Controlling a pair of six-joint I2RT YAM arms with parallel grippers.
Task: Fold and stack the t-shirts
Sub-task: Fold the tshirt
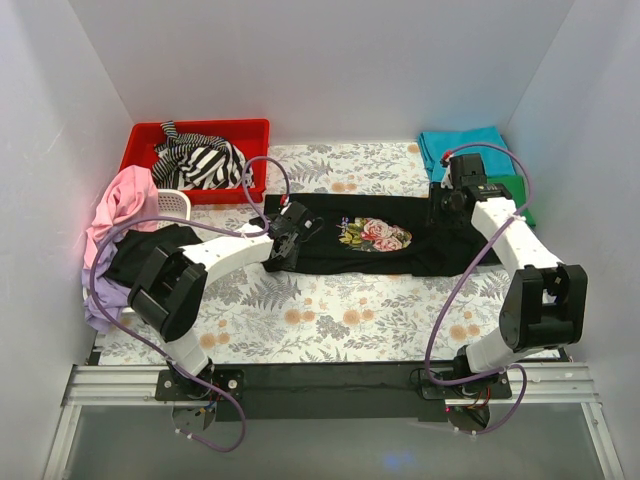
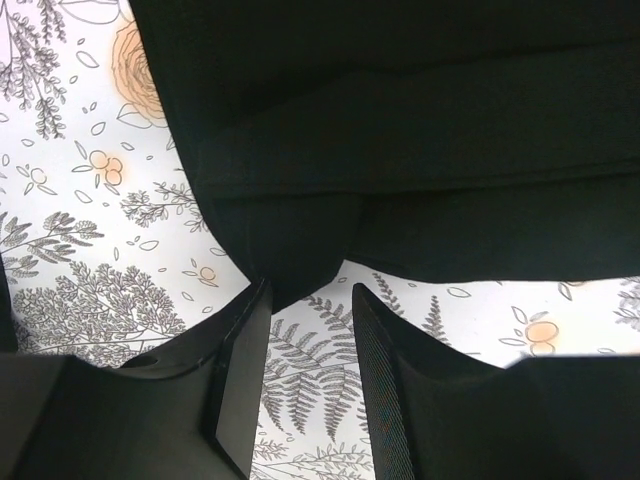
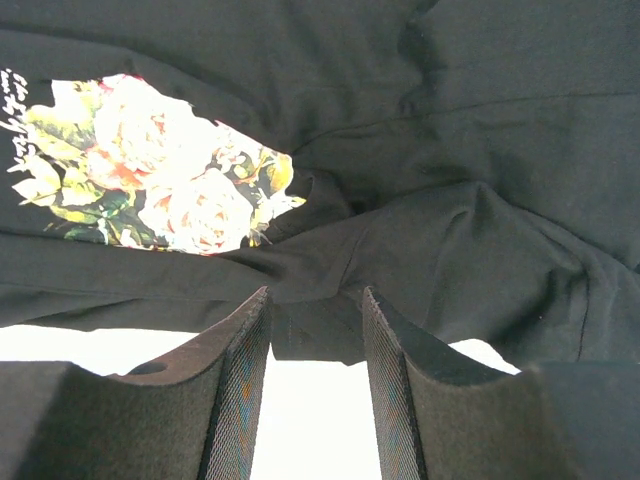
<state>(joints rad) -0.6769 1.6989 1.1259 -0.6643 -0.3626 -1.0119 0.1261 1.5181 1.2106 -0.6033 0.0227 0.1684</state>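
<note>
The black soft-cloth t-shirt with the pink-rose print (image 1: 400, 258) lies as a long, limp band across the middle of the floral-patterned tabletop (image 1: 330, 320), its long axis running from left edge to right edge. The left gripper (image 1: 292, 232) sits at the band's left end, jaws spread, with a rumpled hem at their tips but not pinched. The right gripper (image 1: 447, 205) is at the right end, its ribbed pads (image 3: 240, 390) also apart over creased cloth. Each arm is nearest its own end, so the next fold probably brings the ends together.
</note>
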